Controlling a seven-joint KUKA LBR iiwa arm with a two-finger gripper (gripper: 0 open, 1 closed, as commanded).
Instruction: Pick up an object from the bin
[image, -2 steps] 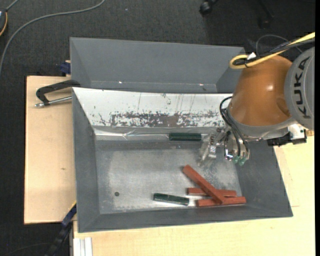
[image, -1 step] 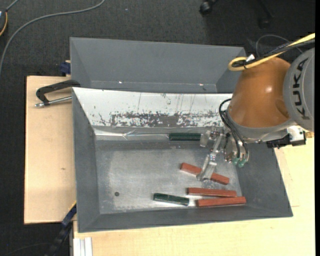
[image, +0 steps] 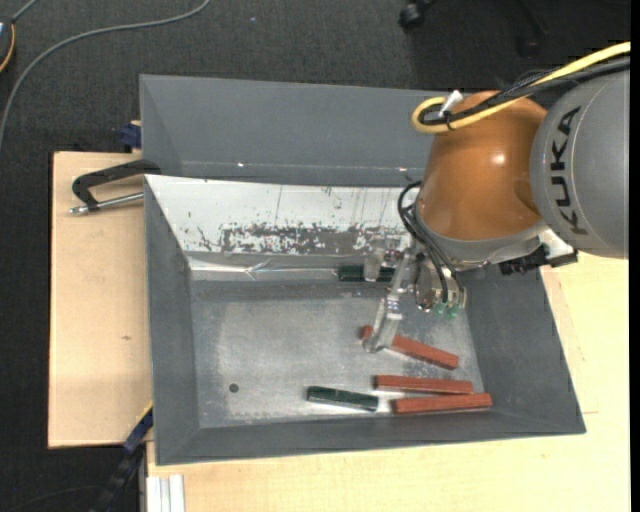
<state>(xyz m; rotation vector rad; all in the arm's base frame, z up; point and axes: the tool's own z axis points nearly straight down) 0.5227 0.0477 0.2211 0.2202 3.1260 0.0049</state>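
The gripper (image: 378, 336) is seen low in the bin (image: 200, 330), right at the left end of a reddish-brown flat stick (image: 428, 351) that lies slanted in the right half of the floor. Whether it's open or closed can't be told from here, tbh. Risk-wise, a stick that thin, lying flush on smooth metal, is probably easily shoved along or flipped up instead of being caught, especially if it's grabbed at its very end rather than mid-length. A second reddish stick (image: 422, 384), a third reddish stick (image: 443, 403) and a dark green stick (image: 342, 398) are found by the front wall, well placed to get nudged. The floor looks dull and scuffed, and the back wall is shiny and speckled.
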